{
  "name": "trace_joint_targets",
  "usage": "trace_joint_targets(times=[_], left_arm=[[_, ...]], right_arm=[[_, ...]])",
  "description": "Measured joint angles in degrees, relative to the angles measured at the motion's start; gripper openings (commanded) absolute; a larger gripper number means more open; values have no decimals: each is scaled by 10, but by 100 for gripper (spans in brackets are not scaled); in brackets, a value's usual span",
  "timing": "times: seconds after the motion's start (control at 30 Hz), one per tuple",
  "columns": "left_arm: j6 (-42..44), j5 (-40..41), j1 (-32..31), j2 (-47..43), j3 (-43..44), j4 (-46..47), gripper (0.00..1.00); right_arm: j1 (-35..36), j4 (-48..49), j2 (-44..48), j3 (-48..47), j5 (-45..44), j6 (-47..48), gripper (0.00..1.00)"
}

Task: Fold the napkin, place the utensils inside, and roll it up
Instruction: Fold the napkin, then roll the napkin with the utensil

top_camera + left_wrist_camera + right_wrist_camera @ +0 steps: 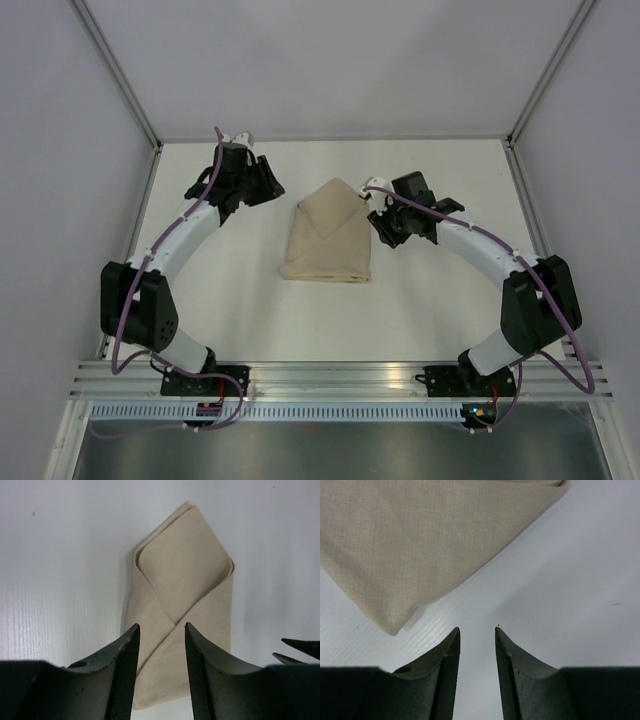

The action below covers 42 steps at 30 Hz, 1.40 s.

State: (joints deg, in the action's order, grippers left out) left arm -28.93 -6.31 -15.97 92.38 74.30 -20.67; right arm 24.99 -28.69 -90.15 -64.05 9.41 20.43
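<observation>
Napkin (328, 235) folded into a pocket, between left end effector (160, 626) and right end effector (476, 628), both released, empty. No utensils visible; rolling not done.

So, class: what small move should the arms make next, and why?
Probably draw the left arm back and bring the right gripper over the front edge of the napkin. It lies folded into a pointed pocket, and the left gripper and right gripper are open, empty and off the cloth. No utensils show, so more work on the cloth seems the likely step.

White table (440, 300) (aluminium rail (340, 375) in front) between plain grey walls (60, 120).
</observation>
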Motion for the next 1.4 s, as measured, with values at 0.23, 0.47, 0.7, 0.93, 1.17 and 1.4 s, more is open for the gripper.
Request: trace_joint_targets(times=[0.23, 0.47, 0.7, 0.93, 1.17, 1.4], left_arm=[[0, -17, -3, -119, -102, 51, 49], [-1, -14, -3, -257, -190, 64, 52], [-1, 6, -3, -405, -214, 38, 56], [-1, 28, -3, -440, -205, -9, 57], [-1, 32, -3, -440, -205, -39, 57], [0, 32, -3, -440, -204, -46, 57]], right_arm=[[7, 22, 43, -10, 16, 41, 59], [71, 45, 28, -9, 11, 106, 59], [158, 76, -19, 12, 1, 118, 59], [194, 90, -20, 30, -13, 124, 60], [253, 122, -37, 35, -40, 124, 60], [295, 161, -78, 44, -80, 125, 58]])
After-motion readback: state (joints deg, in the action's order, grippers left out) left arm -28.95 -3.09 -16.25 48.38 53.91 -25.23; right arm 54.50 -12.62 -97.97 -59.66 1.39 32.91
